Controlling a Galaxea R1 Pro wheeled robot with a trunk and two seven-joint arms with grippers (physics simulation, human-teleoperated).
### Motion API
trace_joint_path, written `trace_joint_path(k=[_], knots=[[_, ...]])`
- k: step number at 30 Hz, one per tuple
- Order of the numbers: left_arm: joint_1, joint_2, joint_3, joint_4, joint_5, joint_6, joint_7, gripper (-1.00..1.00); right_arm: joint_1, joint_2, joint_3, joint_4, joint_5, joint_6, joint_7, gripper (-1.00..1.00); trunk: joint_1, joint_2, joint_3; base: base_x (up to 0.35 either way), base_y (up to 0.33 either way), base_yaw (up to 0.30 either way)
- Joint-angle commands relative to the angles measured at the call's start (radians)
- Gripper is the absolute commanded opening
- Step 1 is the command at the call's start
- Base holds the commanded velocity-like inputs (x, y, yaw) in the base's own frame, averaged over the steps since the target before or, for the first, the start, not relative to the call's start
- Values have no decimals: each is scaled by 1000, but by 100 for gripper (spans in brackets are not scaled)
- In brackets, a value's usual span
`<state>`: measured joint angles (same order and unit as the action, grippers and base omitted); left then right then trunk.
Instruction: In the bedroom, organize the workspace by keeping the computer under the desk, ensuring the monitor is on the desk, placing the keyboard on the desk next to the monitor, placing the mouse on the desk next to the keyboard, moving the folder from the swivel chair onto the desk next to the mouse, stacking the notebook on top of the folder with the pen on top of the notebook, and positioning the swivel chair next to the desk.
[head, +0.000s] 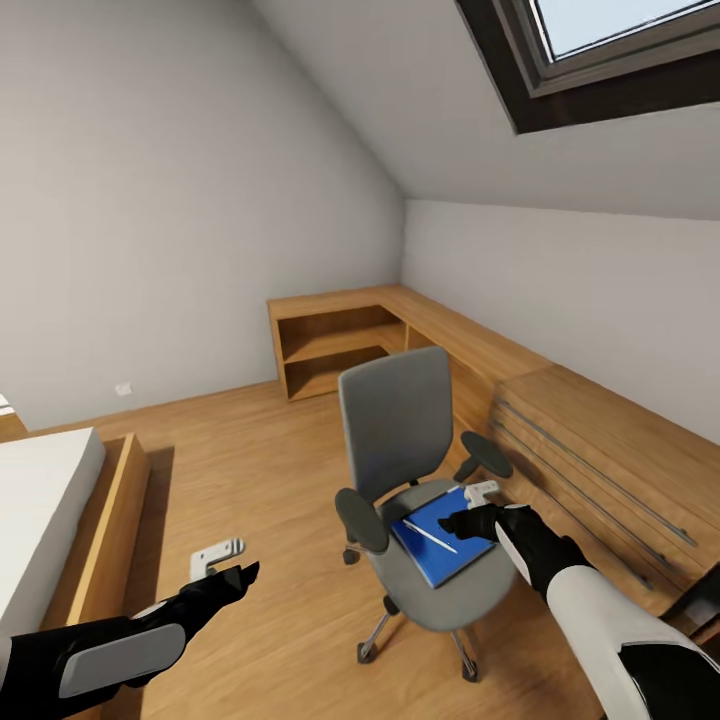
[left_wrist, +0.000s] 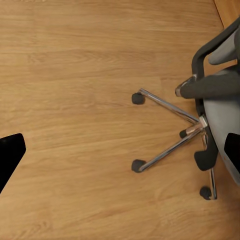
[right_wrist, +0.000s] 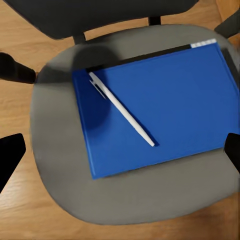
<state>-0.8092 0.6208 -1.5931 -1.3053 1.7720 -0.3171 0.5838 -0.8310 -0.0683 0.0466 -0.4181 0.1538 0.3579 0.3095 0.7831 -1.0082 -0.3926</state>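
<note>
The swivel chair (head: 410, 470) stands on the wooden floor (head: 250, 470), just beside the low wooden counter (head: 480, 345) that runs along the wall. On its grey seat lies the blue folder (right_wrist: 160, 107), flat, and the white pen (right_wrist: 121, 109) rests slantwise on top of it. The right gripper (head: 470, 518) hovers over the seat, above the folder, fingers spread wide and holding nothing. The left gripper (head: 235, 578) hangs over bare floor beside the chair's chrome base (left_wrist: 172, 132), also wide open. A bed (head: 50, 500) sits well apart from the chair.
</note>
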Motion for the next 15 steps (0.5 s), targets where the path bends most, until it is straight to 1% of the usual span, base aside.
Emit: trace_joint_path(k=[1,2,3,5,10,15], knots=[[-2,0,-3,-2,6,-7,1,100,0,-1,5,-2,11,4,4,100,0,-1,-1,83,0,0],[-2,0,-3,-2,6,-7,1,100,0,-1,8,-2,11,4,4,100,0,-1,-1,67,0,0],[-2,0,-2,0,5,-7,1,100,0,-1,67,-2,14,3,2,100,0,-1,-1,108,0,0],[-2,0,-2,0,5,-7,2,100,0,-1,97,-3,15,3,1,100,0,-1,-1,250,0,0],[-2,0,-2,0,6,-7,1,100,0,-3,99,-2,15,3,2,100,0,-1,-1,178,0,0],[-2,0,-2,0,6,-7,0,100,0,-5,99,-2,15,3,2,100,0,-1,-1,239,0,0]])
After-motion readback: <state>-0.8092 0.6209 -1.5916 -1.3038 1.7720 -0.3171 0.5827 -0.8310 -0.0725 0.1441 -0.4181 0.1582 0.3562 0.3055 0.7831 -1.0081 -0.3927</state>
